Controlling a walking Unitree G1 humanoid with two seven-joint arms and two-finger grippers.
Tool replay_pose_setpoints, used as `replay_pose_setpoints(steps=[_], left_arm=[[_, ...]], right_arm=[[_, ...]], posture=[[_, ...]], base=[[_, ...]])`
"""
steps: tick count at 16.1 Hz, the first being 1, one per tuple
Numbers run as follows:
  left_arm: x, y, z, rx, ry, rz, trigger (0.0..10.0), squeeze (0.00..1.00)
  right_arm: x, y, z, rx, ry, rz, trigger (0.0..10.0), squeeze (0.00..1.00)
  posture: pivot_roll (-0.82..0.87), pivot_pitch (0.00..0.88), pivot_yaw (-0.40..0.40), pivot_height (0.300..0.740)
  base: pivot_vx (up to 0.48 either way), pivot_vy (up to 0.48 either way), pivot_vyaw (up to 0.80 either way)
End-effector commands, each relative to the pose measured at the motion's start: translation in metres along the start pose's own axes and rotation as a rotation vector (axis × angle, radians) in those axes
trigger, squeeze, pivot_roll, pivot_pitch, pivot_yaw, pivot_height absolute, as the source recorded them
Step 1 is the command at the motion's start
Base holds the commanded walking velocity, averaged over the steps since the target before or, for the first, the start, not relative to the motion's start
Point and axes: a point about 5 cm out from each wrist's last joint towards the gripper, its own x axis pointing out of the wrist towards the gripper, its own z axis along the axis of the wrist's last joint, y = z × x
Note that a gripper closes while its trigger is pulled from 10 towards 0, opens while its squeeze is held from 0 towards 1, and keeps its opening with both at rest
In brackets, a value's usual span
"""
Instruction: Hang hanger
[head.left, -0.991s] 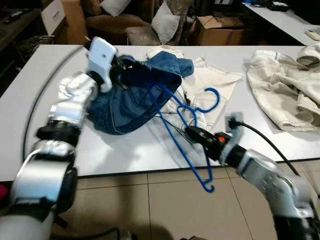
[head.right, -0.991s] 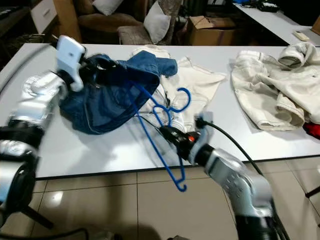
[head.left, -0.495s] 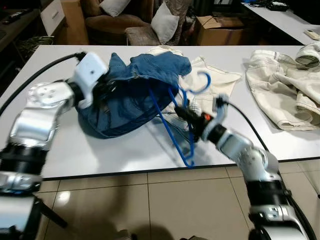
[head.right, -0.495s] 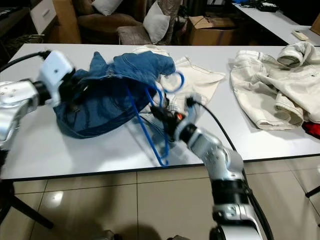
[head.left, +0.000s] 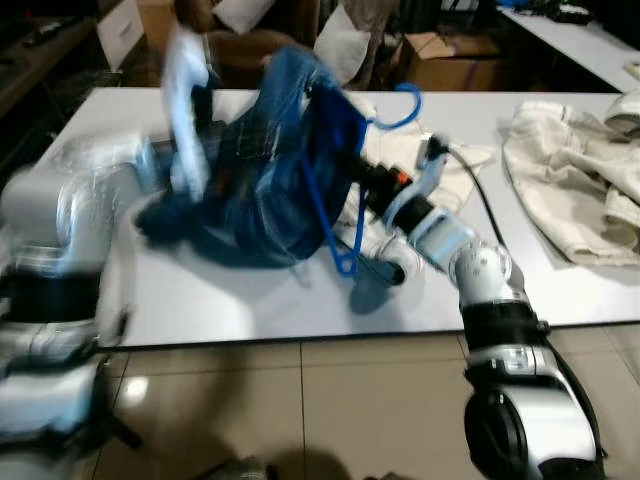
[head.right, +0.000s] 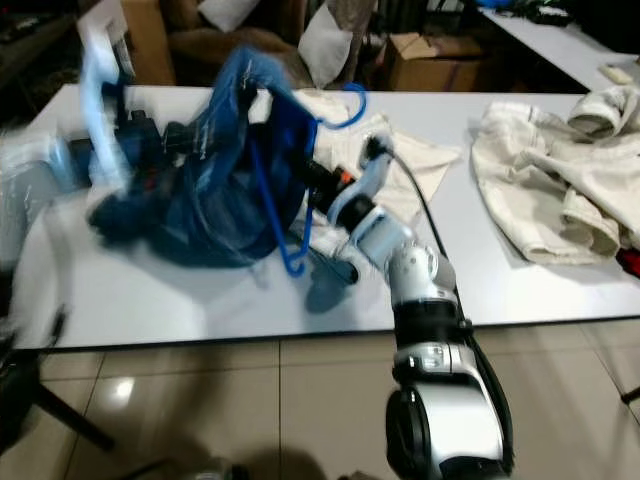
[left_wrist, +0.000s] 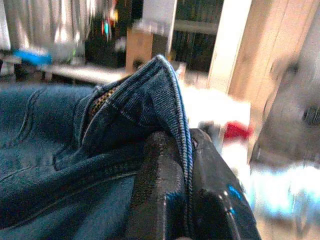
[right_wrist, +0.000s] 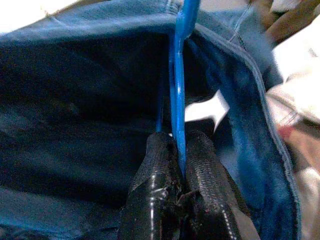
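A blue plastic hanger (head.left: 322, 190) stands almost upright over the white table (head.left: 250, 300), hook (head.left: 400, 104) at the top. My right gripper (right_wrist: 179, 170) is shut on the hanger's thin bar (right_wrist: 177, 100), and the hanger's far end sits inside the opening of a blue denim garment (head.left: 255, 170). My left gripper (left_wrist: 187, 175) is shut on the denim's stitched edge (left_wrist: 150, 95) and holds it raised above the table at the left. The left arm (head.left: 70, 200) is blurred by motion. In the head views the right gripper (head.left: 366, 176) is at the garment's right edge.
A cream garment (head.left: 445, 160) lies flat behind the right arm. A second cream jacket (head.left: 570, 190) is bunched at the table's right end. A cardboard box (head.left: 440, 60) and a cushioned chair (head.left: 340, 40) stand beyond the table. Tiled floor (head.left: 300, 400) runs along the near edge.
My left gripper has lifted the denim higher off the table. My right gripper has moved up and left, standing the hanger more upright and pushing it deeper into the garment.
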Motion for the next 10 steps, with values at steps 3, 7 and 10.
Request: replay_pose_setpoints(steps=[3,7,10], left_arm=[[0.028,-0.001,0.007,-0.088,-0.074,0.046,0.0,0.00],[0.047,-0.018,-0.019,-0.123,0.073,0.002,0.0,0.00],[0.017,0.013,-0.055,0.242,0.404,0.208,0.0,0.00]], right_arm=[[0.009,-0.006,0.000,0.076,-0.092,-0.095,10.0,0.00],[0.010,-0.017,-0.008,0.256,-0.203,-0.187,10.0,0.00],[0.013,-0.009,-0.001,0.300,-0.220,-0.109,10.0,0.00]], posture=[[0.01,0.000,0.033,0.740],[0.00,0.000,0.074,0.740],[0.00,0.000,0.069,0.740]], base=[[0.000,0.000,0.00],[0.000,0.000,0.00],[0.000,0.000,0.00]])
